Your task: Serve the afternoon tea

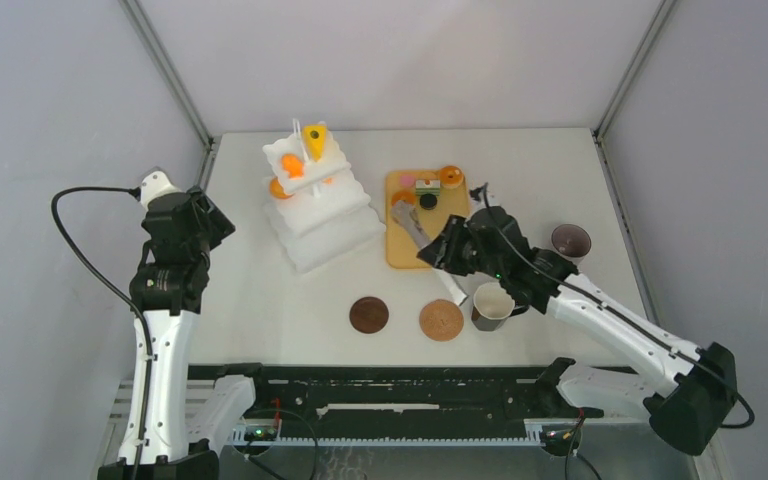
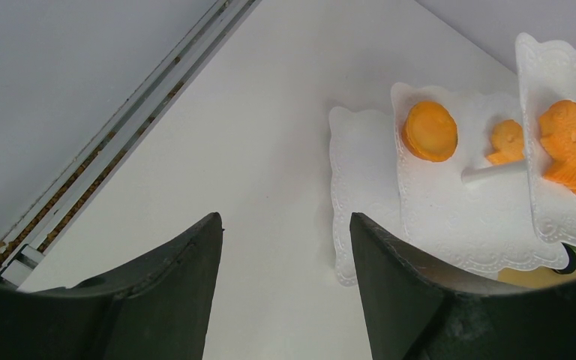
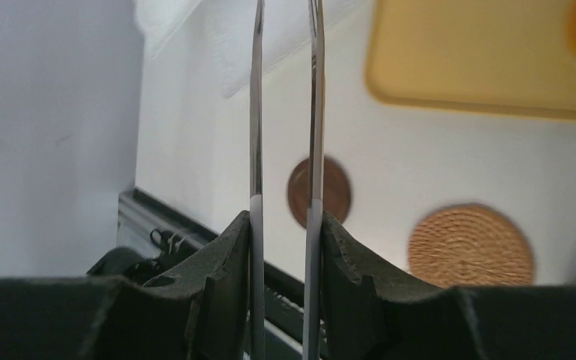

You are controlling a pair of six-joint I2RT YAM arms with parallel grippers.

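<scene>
Toy pastries lie on a tan tray (image 1: 400, 250): an orange tart (image 1: 451, 176), a pink round (image 1: 407, 180) and a black round (image 1: 428, 201). A white tiered stand (image 1: 320, 215) holds a yellow cake wedge (image 1: 314, 135) and orange pastries (image 2: 429, 131). One dark mug (image 1: 570, 240) stands at the right and another (image 1: 493, 305) sits beside the right arm. My right gripper (image 1: 443, 250) (image 3: 285, 217) is shut on metal tongs (image 3: 256, 112), whose tips (image 1: 401, 212) reach over the tray. My left gripper (image 1: 200, 215) (image 2: 285, 225) is open and empty, left of the stand.
A dark brown coaster (image 1: 368, 314) and a woven tan coaster (image 1: 441, 320) lie near the front edge; both show in the right wrist view, the woven one (image 3: 470, 245) to the right. Grey walls enclose the table.
</scene>
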